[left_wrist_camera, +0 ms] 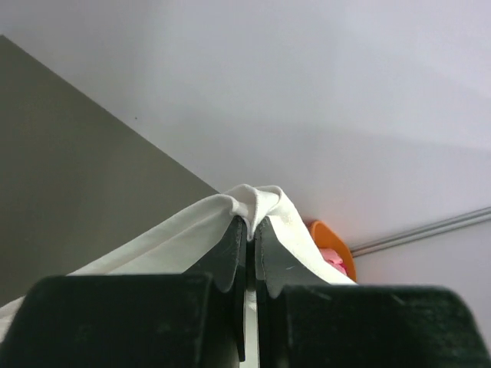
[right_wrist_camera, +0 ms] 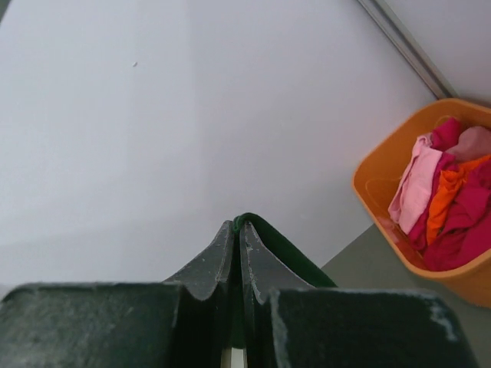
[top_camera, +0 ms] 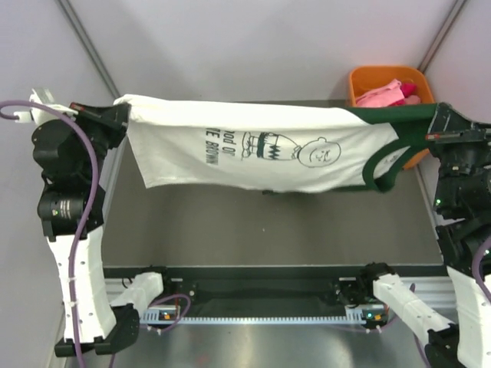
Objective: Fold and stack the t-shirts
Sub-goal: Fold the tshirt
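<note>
Arms [top_camera: 67, 157] raised apart; jaws apparently clamping t-shirt [top_camera: 192, 157]

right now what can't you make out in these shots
- Lettering on the cream-white t-shirt: top view, sideways and folded over, so only fragments are legible.
- Dark green cloth pinched by the right gripper: sleeve or second shirt, the overlap hides which.
- Left gripper: wrist view, its own fingers block the shirt below the pinch.
- Orange bin: the shirt covers its near side, and the clothes inside can't be counted.

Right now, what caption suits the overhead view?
A cream t-shirt hangs stretched between left tool and right tool above the table.
</note>
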`<state>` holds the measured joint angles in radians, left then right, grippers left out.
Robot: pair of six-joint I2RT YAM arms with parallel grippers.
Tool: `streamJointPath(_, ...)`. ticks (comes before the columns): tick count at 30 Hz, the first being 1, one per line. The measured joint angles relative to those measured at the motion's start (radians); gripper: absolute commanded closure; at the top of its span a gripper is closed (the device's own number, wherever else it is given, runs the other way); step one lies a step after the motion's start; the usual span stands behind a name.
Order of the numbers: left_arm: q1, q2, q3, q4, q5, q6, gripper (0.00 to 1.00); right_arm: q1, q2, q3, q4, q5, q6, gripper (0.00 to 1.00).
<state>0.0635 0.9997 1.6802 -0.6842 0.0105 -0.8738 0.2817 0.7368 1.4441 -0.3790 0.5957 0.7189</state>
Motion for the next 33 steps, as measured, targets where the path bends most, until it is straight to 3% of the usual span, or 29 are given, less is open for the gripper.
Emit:
streamJointPath(6,0.0,0.106,-0.099,0.031,0.004,-0.025,1.0,-0.003,0.153,0.0,-0.004,0.019,-0.012,1.0)
streamJointPath(11,0.004,0.352,-0.087,0.059,0.023,-0.053,1.0,-0.105,0.378,0.047,-0.016,-0.092,0.032,1.0)
streamJointPath(15,0.011,0.578,0.079,0.051,0.09,-0.08,1.0,-0.246,0.542,0.164,-0.047,-0.277,0.093,1.0)
streamJointPath(18,0.017,0.685,0.253,0.052,0.14,-0.094,1.0,-0.307,0.658,0.343,-0.076,-0.397,0.109,1.0)
streamJointPath(22,0.039,0.732,0.45,0.09,0.189,-0.104,1.0,-0.351,0.751,0.565,-0.043,-0.549,0.111,1.0)
streamJointPath(25,0.059,0.717,0.473,0.165,0.212,-0.105,1.0,-0.37,0.741,0.584,0.049,-0.655,0.109,1.0)
streamJointPath(28,0.069,0.659,0.341,0.267,0.214,-0.105,1.0,-0.372,0.711,0.515,0.142,-0.734,0.109,1.0)
streamJointPath(33,0.073,0.529,-0.151,0.462,0.2,-0.119,1.0,-0.372,0.619,0.132,0.294,-0.837,0.143,1.0)
